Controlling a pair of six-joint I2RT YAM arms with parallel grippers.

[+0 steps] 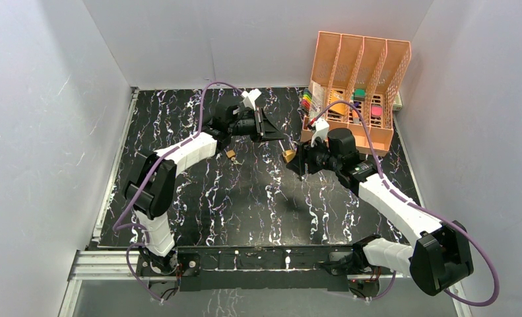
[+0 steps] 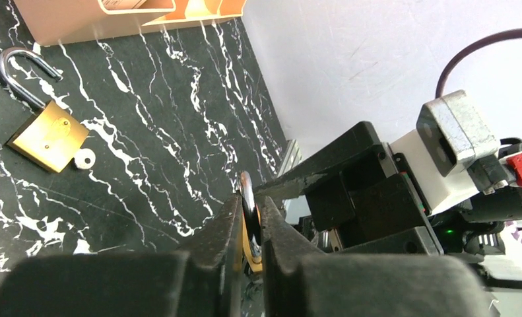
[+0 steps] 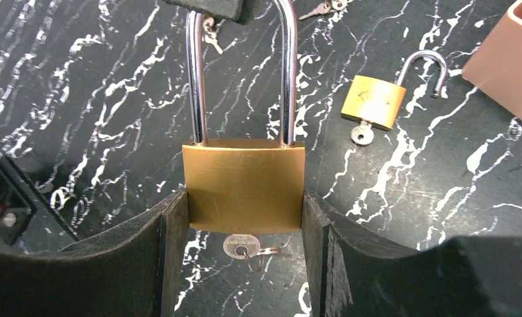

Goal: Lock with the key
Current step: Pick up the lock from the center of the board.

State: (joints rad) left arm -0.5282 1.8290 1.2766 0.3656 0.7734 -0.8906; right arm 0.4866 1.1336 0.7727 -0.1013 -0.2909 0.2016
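Narrow jaws on the left gripper (image 2: 251, 203) pinch the top of the shackle (image 3: 288, 66). Right of it, the right gripper (image 3: 245, 201), jaws wide, clamps the brass body of the padlock (image 3: 243, 185), held up just right of centre, toward the far side. Its key (image 3: 240, 246) sits in the underside. It looks heavy, rigid and slick to me. The flat sides give the best hold, and the key's small head needs a fine pinch.

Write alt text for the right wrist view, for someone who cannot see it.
The right gripper clamps a brass padlock by its body, key in the keyhole underneath, while the left gripper pinches the top of its shackle. On the black marbled table lies a second padlock, shackle open and key inserted, near a corner of an orange organizer.
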